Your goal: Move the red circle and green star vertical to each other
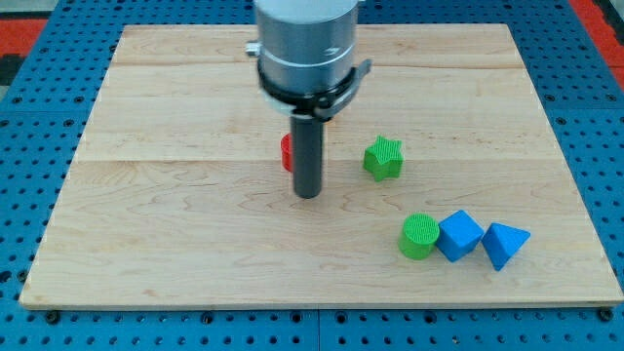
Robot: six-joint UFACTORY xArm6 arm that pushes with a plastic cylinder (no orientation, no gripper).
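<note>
My tip (308,195) is in front of the half-hidden red circle (286,152) — green star (383,159) sits apart, rightward.

— How many blocks do you count on the board?

— Five. Two green: one green star (383,159) and one green circle (419,236). Two blue: one blue cube (460,235) and one blue triangle (505,244). One red circle (287,152), mostly hidden behind my rod.

— And by shape?

— Two circles, one star, one cube, one triangle.

— Anything else to count?

— One wooden board (175,224), and my tip (308,195), just the one.
</note>
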